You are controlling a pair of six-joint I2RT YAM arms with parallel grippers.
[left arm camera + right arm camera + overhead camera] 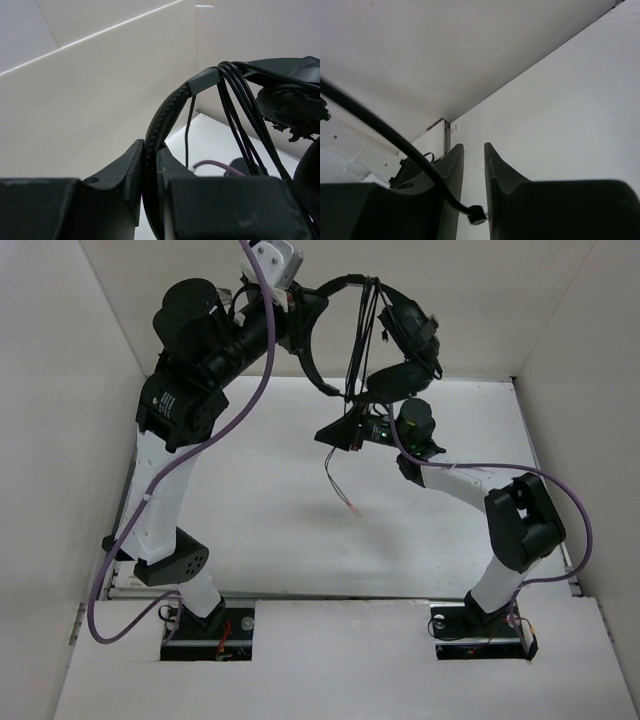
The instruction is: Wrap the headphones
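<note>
The black headphones [400, 335] hang in the air at the back middle. My left gripper [312, 325] is shut on their padded headband [167, 110], which sits pinched between its jaws [150, 147]. The thin black cable [240, 100] is looped several times over the headband next to an earcup [285, 100]. My right gripper [332, 435] is below the headphones with its jaws nearly closed [474, 147]. The cable [380, 125] crosses its left finger and ends loose at the gap between the jaws. A loose cable end with a red plug [355, 508] dangles below it toward the table.
White walls enclose the white table [260, 510] at the left, back and right. Purple robot cables [250, 390] loop off both arms; one also shows in the left wrist view [215, 165]. The right arm's elbow [520, 520] stands at the right.
</note>
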